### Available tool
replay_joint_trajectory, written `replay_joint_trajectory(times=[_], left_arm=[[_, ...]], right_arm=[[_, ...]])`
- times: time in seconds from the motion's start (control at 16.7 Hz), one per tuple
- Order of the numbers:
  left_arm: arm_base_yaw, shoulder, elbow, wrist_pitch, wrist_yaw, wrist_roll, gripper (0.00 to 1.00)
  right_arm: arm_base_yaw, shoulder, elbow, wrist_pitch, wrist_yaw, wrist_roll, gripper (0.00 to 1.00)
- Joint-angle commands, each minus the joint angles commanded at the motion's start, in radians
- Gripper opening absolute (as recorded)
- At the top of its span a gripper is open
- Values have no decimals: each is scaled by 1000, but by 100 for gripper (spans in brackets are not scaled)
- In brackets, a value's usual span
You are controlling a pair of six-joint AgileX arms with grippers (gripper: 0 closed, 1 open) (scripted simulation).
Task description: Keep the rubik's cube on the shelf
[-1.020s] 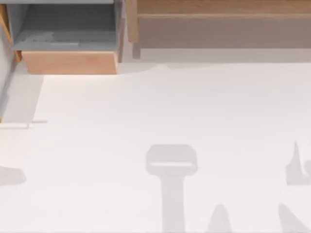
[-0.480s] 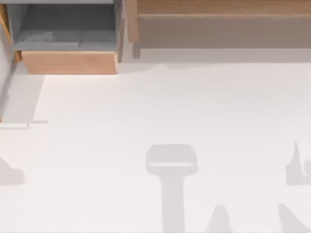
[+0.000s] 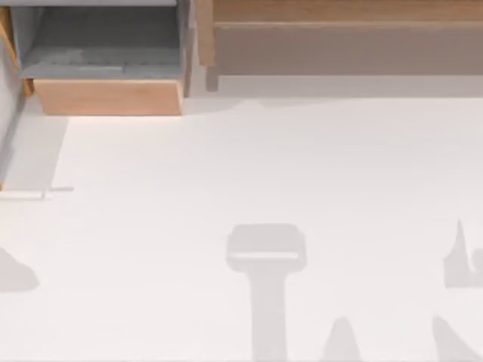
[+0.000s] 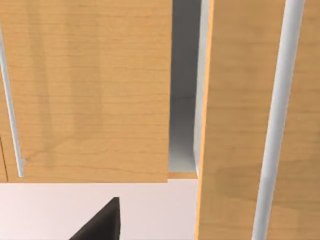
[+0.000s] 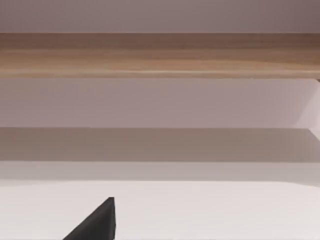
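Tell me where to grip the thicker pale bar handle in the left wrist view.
Probably the bar handle at mid-length, approached square to the wooden door, with the fingers straddling its thin width: it is long, slim and straight.

Matte black claw (image 4: 100,222), angular wedge tip

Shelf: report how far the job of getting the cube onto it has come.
Done: nothing that can be confirmed; the stretch of the shelf seen from the top view carries nothing. In hand: the left hand faces a wooden cabinet front, and the right hand faces the shelf above the white table. Left: apparently everything, from picking up the cube to setting it on the ledge.
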Motion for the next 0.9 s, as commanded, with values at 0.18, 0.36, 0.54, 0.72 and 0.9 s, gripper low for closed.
replay_joint_trajectory(times=[0.18,0.36,0.54,0.72,0.9], left_arm=[[33,-14,-42,24,34,2,100],[38,-16,-48,27,39,2,100],[39,-13,-38,17,33,-1,100],[86,-25,28,-65,-6,-32,100],[148,-39,156,-234,-72,-95,100]], right_arm=[[0,0,0,0,0,0,100],[0,0,0,0,0,0,100],[0,0,0,0,0,0,100],[0,0,0,0,0,0,100],[0,0,0,0,0,0,100]])
